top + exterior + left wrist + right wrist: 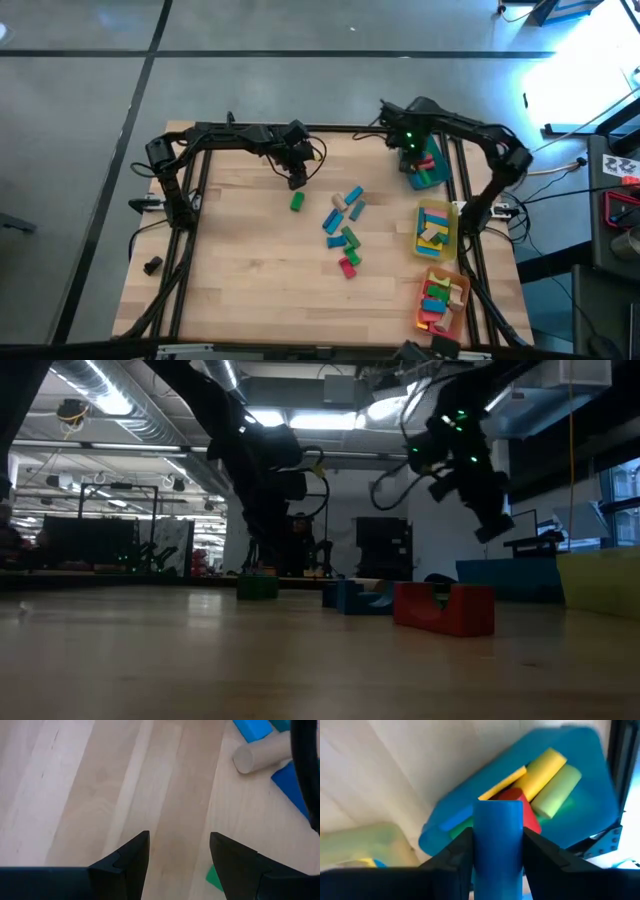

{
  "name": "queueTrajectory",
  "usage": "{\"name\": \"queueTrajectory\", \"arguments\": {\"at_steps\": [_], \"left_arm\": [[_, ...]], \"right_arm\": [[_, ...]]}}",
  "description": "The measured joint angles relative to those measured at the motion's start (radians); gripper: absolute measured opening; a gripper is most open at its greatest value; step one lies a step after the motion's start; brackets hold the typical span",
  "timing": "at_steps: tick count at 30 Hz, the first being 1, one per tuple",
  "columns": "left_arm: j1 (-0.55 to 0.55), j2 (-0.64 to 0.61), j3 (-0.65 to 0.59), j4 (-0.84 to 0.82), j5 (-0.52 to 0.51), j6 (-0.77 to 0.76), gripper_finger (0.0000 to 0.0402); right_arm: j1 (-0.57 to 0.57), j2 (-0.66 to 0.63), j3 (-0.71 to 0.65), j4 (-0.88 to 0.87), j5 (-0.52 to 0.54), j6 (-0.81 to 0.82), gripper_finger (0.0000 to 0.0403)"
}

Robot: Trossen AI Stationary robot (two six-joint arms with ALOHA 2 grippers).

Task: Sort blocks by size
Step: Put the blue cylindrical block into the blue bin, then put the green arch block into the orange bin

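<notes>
**benchrat:** Over the teal tray (432, 176) is where the action is. Going big to small: the wooden table (240, 260) first, then that tray at its far right corner, with the yellow tray (450, 232) and orange tray (458, 298) lined up nearer the front from it. The right gripper (497, 845) hangs above the teal tray, pinching a blue block (497, 827) between its fingers. The tray already holds a yellow cylinder (542, 769), a pale green one (559, 790) and something red (517, 796).

**servo_sam:** So it's a drop into the long-piece bin, I'd guess. Any tips?

**benchrat:** My take: centre it over bare tray floor, not the stacked pieces, get low, then let go so it doesn't bounce off the rim.

**servo_sam:** And the left one?

**benchrat:** The left gripper (177, 865) is well left of the teal tray, fingers spread over bare wood, nothing in them. A green block (297, 202) sits just beside it, and the loose pile of blocks (344, 225) lies between it and the trays, a plain wood cylinder (260, 756) among them.
</notes>
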Motion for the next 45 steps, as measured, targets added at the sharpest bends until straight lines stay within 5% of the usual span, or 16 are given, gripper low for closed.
{"name": "queueTrajectory", "arguments": {"at_steps": [7, 13, 31, 39, 45], "left_arm": [[-0.023, 0.0, 0.0, -0.001, -0.001, -0.071, 0.0194], [-0.049, -0.001, 0.0, -0.003, -0.001, -0.076, 0.0194], [-0.136, -0.105, 0.001, -0.27, -0.024, -0.463, 0.0194], [-0.177, -0.105, 0.0, -0.293, -0.023, -0.437, 0.0194], [-0.186, -0.104, 0.0, -0.291, -0.055, -0.414, 0.0194]], "right_arm": [[-0.058, -0.068, -0.191, 0.118, 0.003, 0.0, 0.0161], [-0.055, -0.067, -0.284, 0.163, 0.111, 0.0, 0.0162], [-0.055, -0.112, -0.307, 0.106, 0.1, -0.001, 0.0165], [-0.055, -0.341, -0.307, 0.103, 0.053, -0.015, 0.0165], [-0.054, -0.501, -0.307, 0.107, -0.151, 0.051, 0.0166]]}}
